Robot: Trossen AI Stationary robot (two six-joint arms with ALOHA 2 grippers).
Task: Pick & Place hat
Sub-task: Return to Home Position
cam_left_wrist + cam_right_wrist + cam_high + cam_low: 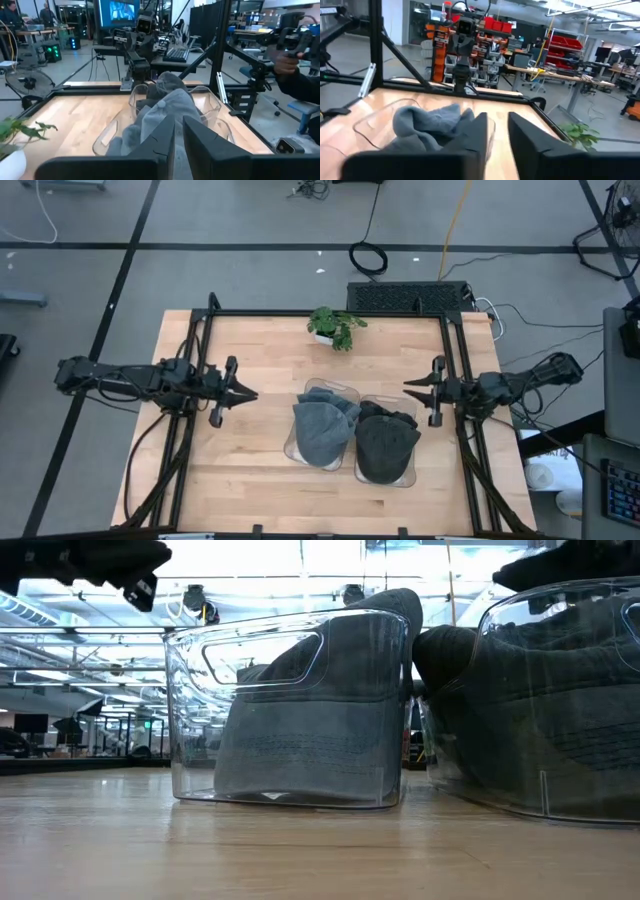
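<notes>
Two clear plastic bins stand side by side in the middle of the table. The left bin [318, 385] holds a light grey hat [322, 430], whose crown rises above the rim [170, 102]. The right bin [408, 476] holds a dark grey hat [386, 442]. Both also show in the low view: the grey hat [320, 710] and the dark hat [560, 690]. My left gripper [252, 393] hovers left of the bins, shut and empty, pointing at them. My right gripper [407, 387] hovers right of the bins, slightly open and empty.
A small potted plant [335, 327] stands at the table's far edge, behind the bins. Black frame rails [205, 360] run along the table's left, right and far sides. Bare wood lies left of the bins and along the near edge. A person's hand [287, 62] shows beyond the table.
</notes>
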